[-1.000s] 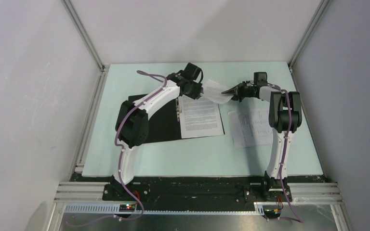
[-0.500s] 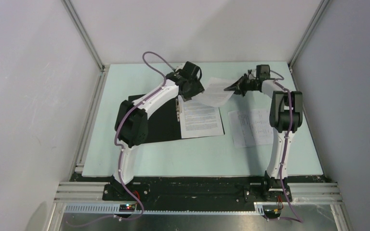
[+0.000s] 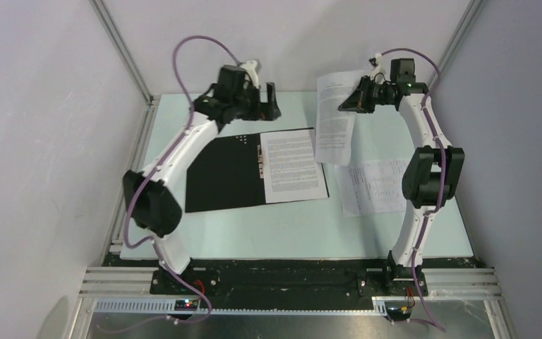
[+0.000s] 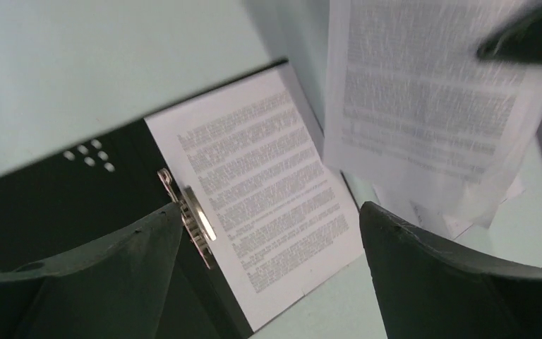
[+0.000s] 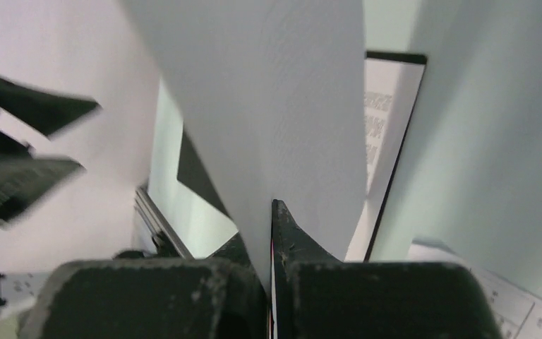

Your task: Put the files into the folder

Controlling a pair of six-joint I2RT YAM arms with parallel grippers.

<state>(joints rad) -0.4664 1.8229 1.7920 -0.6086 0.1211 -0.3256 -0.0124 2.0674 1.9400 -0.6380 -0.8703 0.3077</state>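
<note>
- Top external view: shows the folder (image 3: 222, 173) lying open and flat on the pale green table (image 3: 254, 226), left of centre, black inside facing up.
- Shows a filed sheet (image 3: 293, 166) of dense print lying flat on the folder's right half, just beside the metal clip (image 3: 260, 157) at the hinge.
- Finds the right gripper (image 3: 347, 103) raised over the far side of the table, clamped on the upper part of a hanging sheet (image 3: 334, 120). Paper dangles clear of the surface, lower end near the folder's far right corner.
- Right wrist view: confirms both fingers pressed together on that paper.
- Finds the left gripper (image 3: 257, 109) raised above the folder's far edge, jaws spread wide, holding nothing.
- Left wrist view: shows only folder and papers far below the gap between the fingers.
- Places loose sheets (image 3: 375, 185) flat on the table just right of the folder, near the right arm.
</note>
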